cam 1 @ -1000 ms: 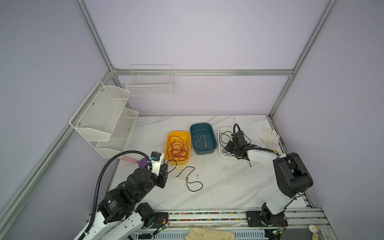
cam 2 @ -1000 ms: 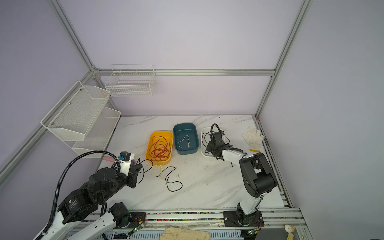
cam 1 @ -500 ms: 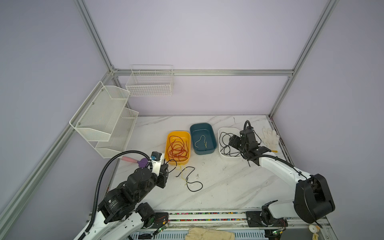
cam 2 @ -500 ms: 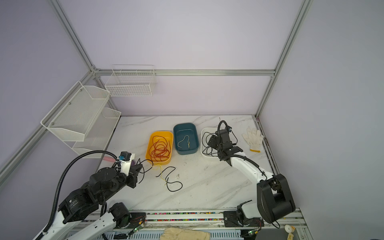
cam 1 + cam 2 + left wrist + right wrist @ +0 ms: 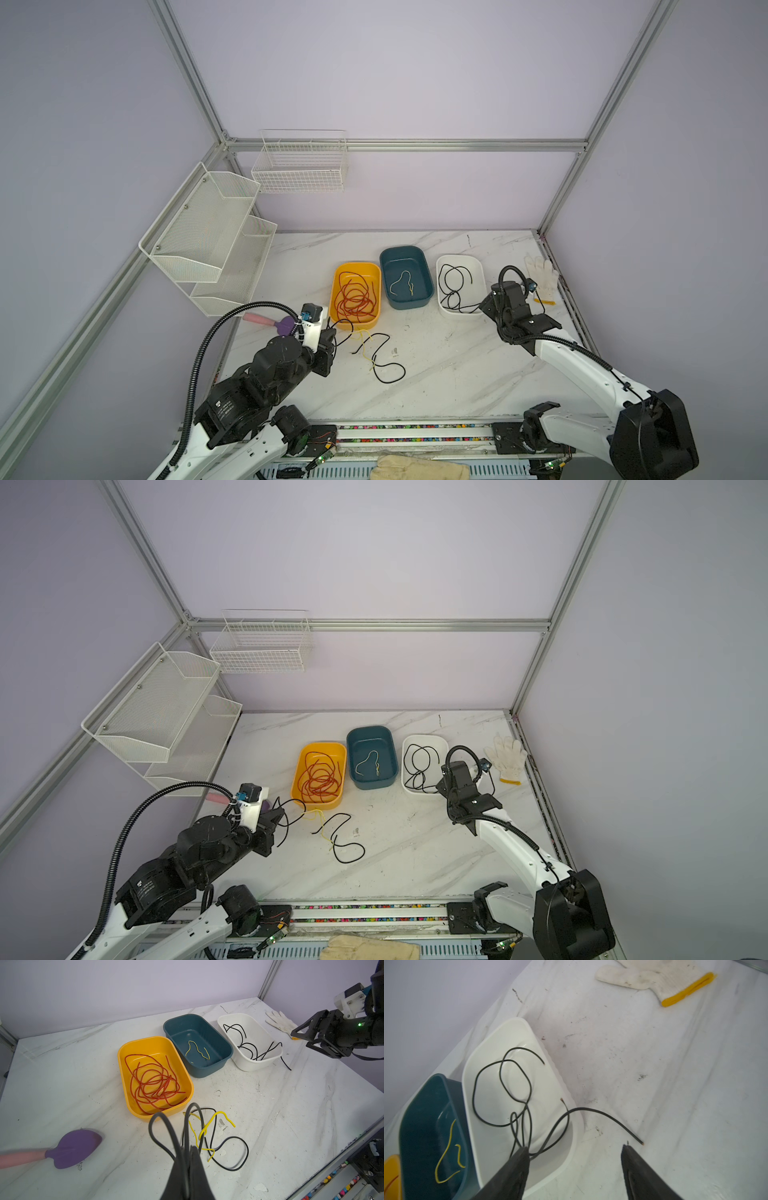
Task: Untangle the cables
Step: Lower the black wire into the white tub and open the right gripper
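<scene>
Red-orange cables [image 5: 355, 297] lie coiled in the yellow bin [image 5: 334, 291]. A yellow cable [image 5: 195, 1051] lies in the teal bin [image 5: 428, 270]. Black cables [image 5: 508, 1088] fill the white bin [image 5: 482, 270], and one end trails over its rim onto the table. A black cable [image 5: 386, 365] and a yellow cable [image 5: 209, 1124] lie tangled on the marble in front of the yellow bin. My left gripper [image 5: 188, 1148] is shut on a loop of that black cable. My right gripper [image 5: 575, 1147] hangs open and empty over the white bin's near right corner.
A purple and pink spatula [image 5: 72, 1147] lies left of my left gripper [image 5: 332, 336]. A white glove [image 5: 540, 274] lies by the right edge behind my right gripper [image 5: 484, 309]. White mesh shelves [image 5: 208, 241] and a wire basket [image 5: 301, 166] hang on the walls.
My right gripper has opened and drawn back to the right from the white bin, leaving a black cable there. The left arm has not moved.
</scene>
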You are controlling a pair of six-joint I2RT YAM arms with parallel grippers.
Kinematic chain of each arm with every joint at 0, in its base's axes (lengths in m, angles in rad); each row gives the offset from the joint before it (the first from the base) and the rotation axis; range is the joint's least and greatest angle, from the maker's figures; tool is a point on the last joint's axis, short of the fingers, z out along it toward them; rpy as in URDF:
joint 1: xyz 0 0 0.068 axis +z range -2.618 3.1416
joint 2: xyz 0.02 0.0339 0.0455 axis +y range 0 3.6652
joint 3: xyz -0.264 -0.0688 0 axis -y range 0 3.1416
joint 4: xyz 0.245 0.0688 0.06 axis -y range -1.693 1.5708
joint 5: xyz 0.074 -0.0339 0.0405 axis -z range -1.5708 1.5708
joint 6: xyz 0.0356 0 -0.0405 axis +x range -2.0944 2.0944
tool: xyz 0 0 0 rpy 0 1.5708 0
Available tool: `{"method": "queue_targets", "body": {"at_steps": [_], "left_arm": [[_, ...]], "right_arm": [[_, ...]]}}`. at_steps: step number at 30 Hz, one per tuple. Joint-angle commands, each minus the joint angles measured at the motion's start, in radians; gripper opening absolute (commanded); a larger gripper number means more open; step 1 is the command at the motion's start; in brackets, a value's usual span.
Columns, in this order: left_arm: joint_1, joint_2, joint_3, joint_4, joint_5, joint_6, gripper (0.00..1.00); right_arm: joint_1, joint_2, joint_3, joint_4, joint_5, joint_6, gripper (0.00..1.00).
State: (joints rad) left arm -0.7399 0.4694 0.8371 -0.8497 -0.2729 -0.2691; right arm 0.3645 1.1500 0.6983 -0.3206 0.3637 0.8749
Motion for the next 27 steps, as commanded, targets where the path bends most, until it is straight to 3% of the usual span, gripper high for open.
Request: {"method": "queue_targets", "body": {"at_steps": [1,7,15,21,27], "left_arm": [[0.007,-0.009,-0.025,0.041,0.002,0.002,0.00],[0.006,-0.013,-0.024,0.041,-0.001,0.001,0.00],[0.009,-0.017,-0.025,0.041,-0.006,0.000,0.00],[0.009,-0.021,-0.025,0.040,-0.009,-0.002,0.00],[0.008,-0.023,-0.027,0.039,-0.012,-0.003,0.00]], "right_arm": [[-0.003,-0.033,-0.049,-0.090,0.072,0.043,0.70],[-0.003,0.001,-0.104,-0.096,0.034,0.035,0.66],[-0.003,0.085,-0.066,-0.057,0.084,-0.025,0.63],[-0.004,0.171,-0.034,-0.029,0.057,-0.082,0.64],[-0.004,0.161,-0.019,-0.012,0.109,-0.095,0.63]]}}
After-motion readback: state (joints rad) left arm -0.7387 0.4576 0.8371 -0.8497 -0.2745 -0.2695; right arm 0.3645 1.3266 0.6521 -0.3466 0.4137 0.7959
